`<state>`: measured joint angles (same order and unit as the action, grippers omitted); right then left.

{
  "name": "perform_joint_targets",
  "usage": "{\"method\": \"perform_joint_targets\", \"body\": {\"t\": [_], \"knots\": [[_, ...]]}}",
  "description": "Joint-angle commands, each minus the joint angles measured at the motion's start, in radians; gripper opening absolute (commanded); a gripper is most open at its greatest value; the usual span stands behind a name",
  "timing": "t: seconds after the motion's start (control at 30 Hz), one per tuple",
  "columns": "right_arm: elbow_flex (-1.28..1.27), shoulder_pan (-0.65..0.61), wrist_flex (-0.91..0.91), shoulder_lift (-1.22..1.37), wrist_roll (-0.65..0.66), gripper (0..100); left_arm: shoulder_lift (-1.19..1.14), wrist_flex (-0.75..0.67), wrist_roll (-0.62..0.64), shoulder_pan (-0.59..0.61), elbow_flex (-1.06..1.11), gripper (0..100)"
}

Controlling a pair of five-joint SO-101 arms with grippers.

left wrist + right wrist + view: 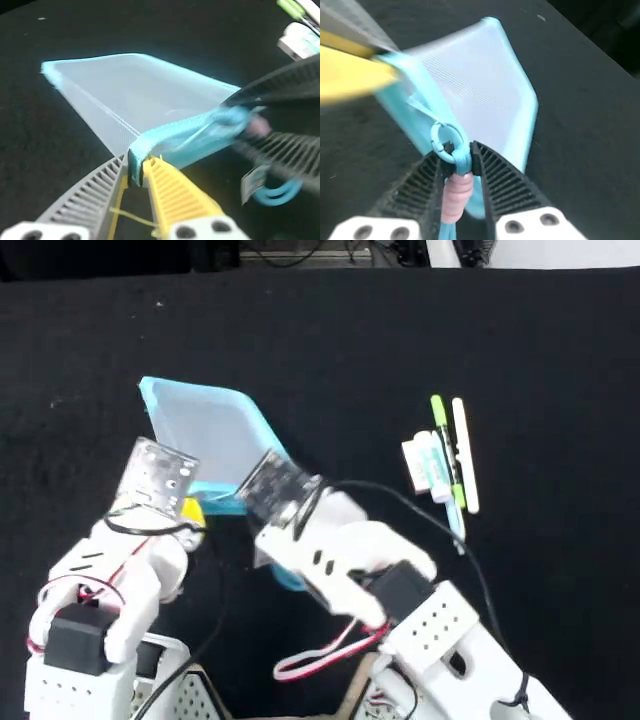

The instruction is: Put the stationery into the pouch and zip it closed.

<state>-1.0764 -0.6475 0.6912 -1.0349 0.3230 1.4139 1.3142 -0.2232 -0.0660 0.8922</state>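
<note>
Turquoise throughout: clamped left end effector (136,172) on rim of pouch (205,430), right end effector (457,161) on zipper pull (446,136); risked zipping shut with stationery (440,455) outside, at three o'clock.

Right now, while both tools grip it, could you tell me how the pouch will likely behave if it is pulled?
The pouch looks like thin mesh, so it is probably floppy and light. Its teal edge folds where the left tool pinches it, so it would likely sag rather than hold shape.

Overhead view, close wrist views, shared pouch (205,430)
</note>
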Motion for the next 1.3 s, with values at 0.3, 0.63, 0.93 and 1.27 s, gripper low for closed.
{"method": "perform_joint_targets", "body": {"t": [0.3, 0.63, 0.93, 1.27], "knots": [[0.012, 0.265, 0.103, -0.32, 0.005, 1.0, -0.005, -0.061, 0.025, 0.165, -0.142, 3], [0.292, 0.269, 0.311, -0.242, 0.005, 1.1, -0.239, 0.166, 0.034, 0.062, -0.496, 3], [0.437, 0.267, 0.42, -0.059, 0.006, 1.1, -0.672, 0.445, 0.034, 0.067, -0.935, 14], [0.435, 0.264, 0.422, -0.073, 0.006, 1.1, -0.761, 0.385, 0.031, 0.068, -0.905, 14]]}}
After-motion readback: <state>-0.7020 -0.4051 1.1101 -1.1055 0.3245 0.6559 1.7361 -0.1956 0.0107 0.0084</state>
